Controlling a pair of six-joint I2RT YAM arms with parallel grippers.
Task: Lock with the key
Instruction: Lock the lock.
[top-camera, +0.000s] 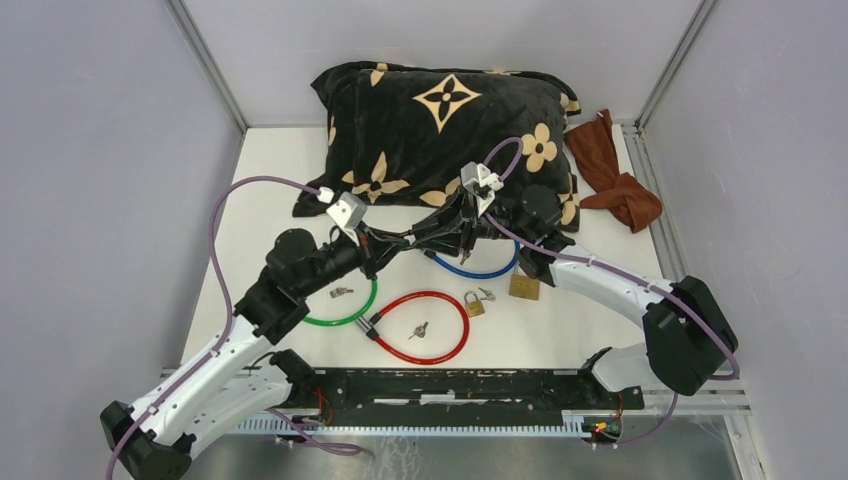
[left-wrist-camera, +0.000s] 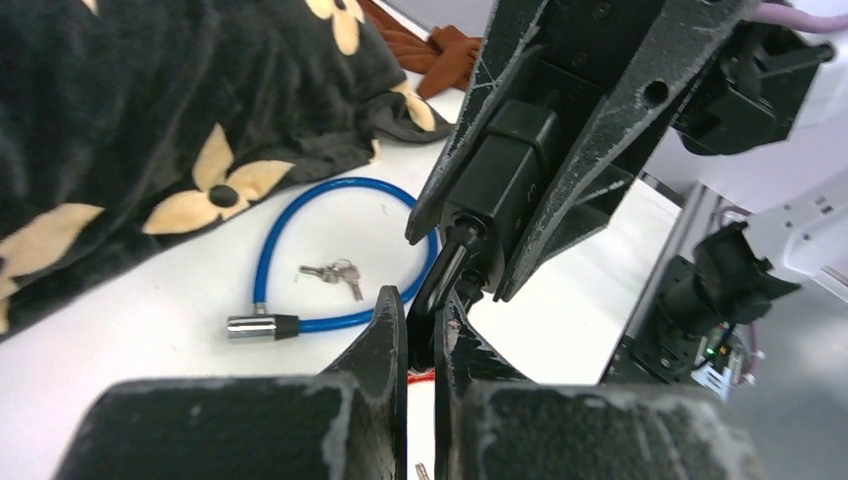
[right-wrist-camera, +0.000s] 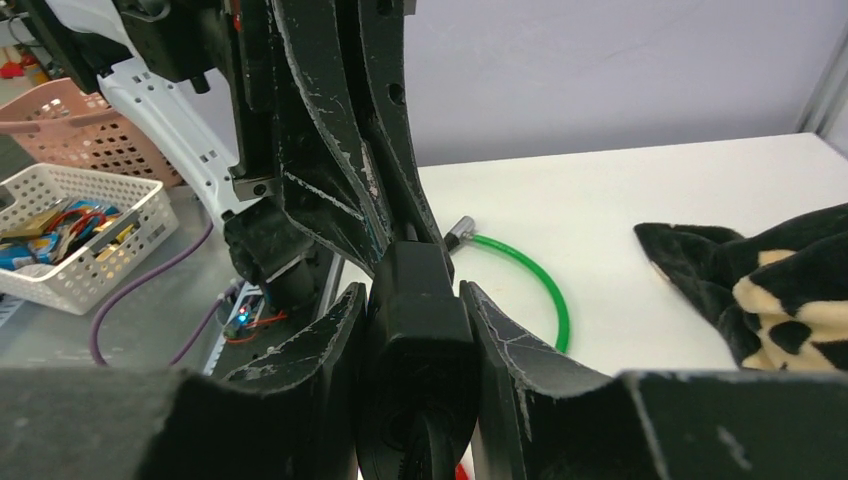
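Above the white table (top-camera: 275, 150), in front of the black flowered cushion (top-camera: 440, 100), held off the surface: black lock body (left-wrist-camera: 500, 170), clamped across its sides by right gripper (right-wrist-camera: 408, 292), jaws part-spread around it. Pinched in left gripper (left-wrist-camera: 421, 305), jaws almost together: thin black piece (left-wrist-camera: 447, 262) at the lock's end; key or cable, cannot tell. Beneath, flat on the table: blue cable lock (left-wrist-camera: 268, 235), keys (left-wrist-camera: 335, 272) inside its loop.

Table (top-camera: 590, 335) with pillow (top-camera: 440, 130), cable locks (top-camera: 421, 294)
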